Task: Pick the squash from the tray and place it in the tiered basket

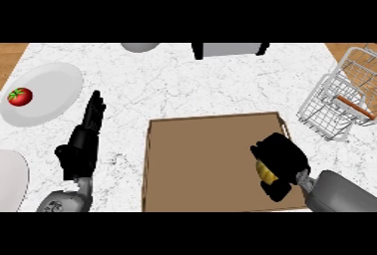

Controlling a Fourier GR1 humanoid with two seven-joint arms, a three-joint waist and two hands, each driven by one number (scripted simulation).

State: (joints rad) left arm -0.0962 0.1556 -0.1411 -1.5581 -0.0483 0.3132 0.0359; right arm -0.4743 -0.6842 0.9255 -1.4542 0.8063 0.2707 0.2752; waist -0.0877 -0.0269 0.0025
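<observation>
Head view: the right hand curls around the yellow squash on the tray; the tiered basket sits up right.

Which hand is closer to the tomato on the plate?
Left. The left hand lies on the counter just right of the tomato; the right hand is across the tray.

Counter: white marble-patterned top, wood seen at the far corners. Laid directly on it: a brown tray at the near centre; a white wire tiered basket at the right edge; a white plate at the left; a second white plate, cut off at the near left; a grey dish and a dark-framed grey object along the far edge.
</observation>
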